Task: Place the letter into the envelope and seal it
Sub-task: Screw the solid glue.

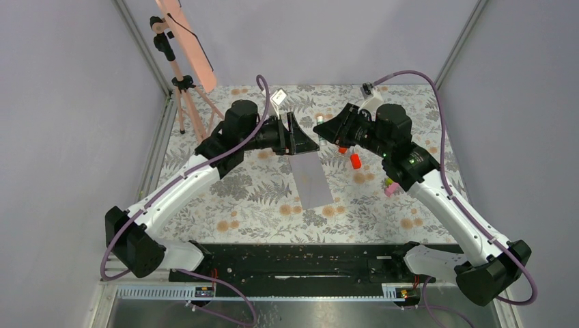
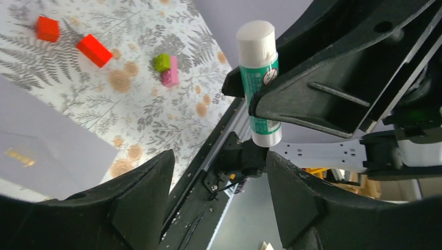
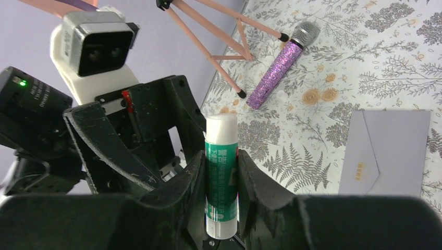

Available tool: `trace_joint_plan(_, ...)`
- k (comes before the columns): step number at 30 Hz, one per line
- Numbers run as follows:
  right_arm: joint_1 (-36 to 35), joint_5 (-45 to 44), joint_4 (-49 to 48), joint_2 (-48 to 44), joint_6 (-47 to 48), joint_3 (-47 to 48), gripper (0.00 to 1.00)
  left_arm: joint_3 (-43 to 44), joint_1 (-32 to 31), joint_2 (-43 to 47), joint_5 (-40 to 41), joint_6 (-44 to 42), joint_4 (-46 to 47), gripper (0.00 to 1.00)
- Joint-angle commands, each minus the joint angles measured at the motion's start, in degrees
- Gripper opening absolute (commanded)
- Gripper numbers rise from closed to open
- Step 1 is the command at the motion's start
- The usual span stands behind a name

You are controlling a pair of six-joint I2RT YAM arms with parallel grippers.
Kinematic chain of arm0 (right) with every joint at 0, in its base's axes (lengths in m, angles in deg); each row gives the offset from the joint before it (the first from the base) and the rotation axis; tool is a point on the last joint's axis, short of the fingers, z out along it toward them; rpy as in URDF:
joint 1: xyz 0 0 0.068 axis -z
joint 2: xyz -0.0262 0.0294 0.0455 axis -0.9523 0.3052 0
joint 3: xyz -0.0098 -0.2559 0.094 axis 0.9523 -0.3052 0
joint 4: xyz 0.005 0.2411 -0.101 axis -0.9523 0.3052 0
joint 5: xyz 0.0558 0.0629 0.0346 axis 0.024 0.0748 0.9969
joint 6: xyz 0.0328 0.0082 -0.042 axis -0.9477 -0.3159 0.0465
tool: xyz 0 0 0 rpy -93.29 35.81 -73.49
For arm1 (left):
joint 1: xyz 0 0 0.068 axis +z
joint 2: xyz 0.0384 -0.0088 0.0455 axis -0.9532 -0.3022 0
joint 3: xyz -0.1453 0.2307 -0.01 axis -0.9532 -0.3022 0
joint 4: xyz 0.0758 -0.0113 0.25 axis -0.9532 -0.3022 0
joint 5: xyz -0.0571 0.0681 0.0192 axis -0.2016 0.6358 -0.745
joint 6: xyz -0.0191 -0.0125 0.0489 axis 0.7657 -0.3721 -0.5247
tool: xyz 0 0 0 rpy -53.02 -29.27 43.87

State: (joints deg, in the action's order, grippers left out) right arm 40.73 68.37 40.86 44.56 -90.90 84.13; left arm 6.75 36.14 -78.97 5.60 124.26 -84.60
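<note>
Left pincer (image 2: 218, 174): spread, empty, just beside the glue.
Envelope (image 1: 312, 179): flat on the tabletop (image 1: 232, 195), centre; likely light, thin, floppy and quick to slide, so pinch an edge.
Letter: not seen.
Glue (image 2: 259, 78): stiff, smooth tube.
Right pincer (image 3: 221, 177): pinching the glue mid-body.

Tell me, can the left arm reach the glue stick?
Probably yes. The right gripper holds the glue stick by its green middle, both white ends bare, and the open left gripper sits right before it, nothing between.
</note>
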Motion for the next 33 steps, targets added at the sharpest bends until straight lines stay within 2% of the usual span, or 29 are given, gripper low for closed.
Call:
trace_joint_plan(1,-0.44,1.77,-4.13,0.13,-0.57,0.31,0.0,-4.68,-0.07,1.82,-4.41,10.95,19.52,0.64)
trace_joint_plan(3,-0.46,1.72,-4.08,0.01,-0.58,0.2,0.0,-4.16,-0.4,1.83,-2.8,10.96,20.55,0.62)
trace_joint_plan(6,-0.42,1.52,-4.08,-0.23,-0.51,-0.04,0.0,-0.86,-0.89,1.07,-1.0,8.0,16.15,0.61)
trace_joint_plan(14,-0.47,1.44,-4.12,-0.5,-0.74,-0.18,0.0,2.66,-1.53,-2.45,-2.89,8.36,16.47,0.61)
trace_joint_plan(17,-0.43,1.37,-4.09,-0.62,-0.75,-0.12,0.0,2.92,-1.78,-3.24,-2.72,8.73,16.84,0.57)
trace_joint_plan(19,-0.46,1.5,-4.09,-0.71,-0.74,-0.03,0.0,3.0,-1.78,-3.48,-2.4,8.67,16.92,0.51)
trace_joint_plan(24,-0.48,2.3,-4.31,-0.54,-1.12,-0.03,0.0,3.34,-1.81,-3.63,-1.38,8.36,16.48,0.46)
trace_joint_plan(26,-0.44,2.54,-4.6,-0.56,-1.36,0.06,0.0,3.37,-1.85,-3.65,-1.0,8.39,16.45,0.35)
trace_joint_plan(30,-0.45,2.32,-4.81,-0.81,-1.52,-0.32,0.0,3.32,-1.75,-3.17,-0.22,8.29,16.12,0.06)
trace_joint_plan(31,-0.46,2.17,-4.83,-0.95,-1.54,-0.58,0.0,3.13,-1.76,-2.78,-0.09,8.09,16.07,0.01)
trace_joint_plan(33,-0.4,2.11,-4.84,-0.96,-1.87,-0.89,0.0,3.32,-1.7,-2.38,-0.25,7.6,15.53,0.0)
